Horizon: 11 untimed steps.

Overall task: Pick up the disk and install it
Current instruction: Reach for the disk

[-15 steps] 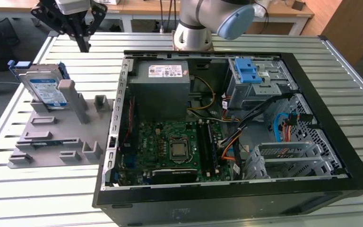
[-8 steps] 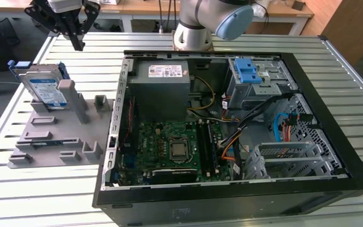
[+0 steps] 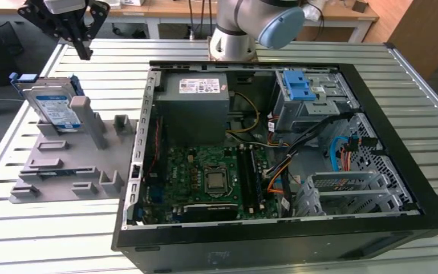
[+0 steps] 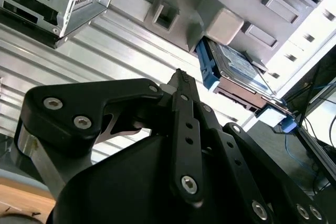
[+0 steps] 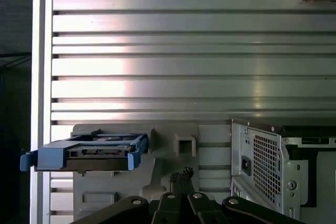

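Hovering above the grey holder, near the end that carries the disk, our end effector has its fingers pressed together on nothing. We see the disk standing on edge in that holder, leaning against one of its posts, with its blue bracket around it and clear of the fingertips. We find the open computer case just beside the holder, both resting on the slatted metal surface.
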Each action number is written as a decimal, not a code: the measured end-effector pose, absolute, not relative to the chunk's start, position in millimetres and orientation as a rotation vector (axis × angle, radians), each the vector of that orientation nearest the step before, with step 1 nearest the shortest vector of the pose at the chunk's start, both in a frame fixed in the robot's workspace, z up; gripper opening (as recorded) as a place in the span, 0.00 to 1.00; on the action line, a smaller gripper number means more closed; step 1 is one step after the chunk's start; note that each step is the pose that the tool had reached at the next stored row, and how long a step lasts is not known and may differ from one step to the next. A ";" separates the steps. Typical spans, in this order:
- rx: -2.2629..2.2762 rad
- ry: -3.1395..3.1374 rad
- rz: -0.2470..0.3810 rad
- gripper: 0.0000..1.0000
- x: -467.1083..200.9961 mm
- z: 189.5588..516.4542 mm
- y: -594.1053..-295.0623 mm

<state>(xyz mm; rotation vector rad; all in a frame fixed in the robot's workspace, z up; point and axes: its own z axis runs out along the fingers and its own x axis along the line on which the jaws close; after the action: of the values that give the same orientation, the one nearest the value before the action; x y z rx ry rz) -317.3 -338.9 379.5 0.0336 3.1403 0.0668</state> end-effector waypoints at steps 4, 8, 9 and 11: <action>0.032 3.140 0.067 0.11 -327.8 379.0 -336.2; 0.031 3.140 0.067 0.11 -338.5 378.4 -333.7; 0.031 3.140 0.067 0.11 -341.3 378.3 -333.1; 0.031 3.140 0.067 0.11 -346.8 378.0 -332.1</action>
<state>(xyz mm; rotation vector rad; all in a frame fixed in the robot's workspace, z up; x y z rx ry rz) -346.8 -332.1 378.0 0.0305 3.1405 0.0668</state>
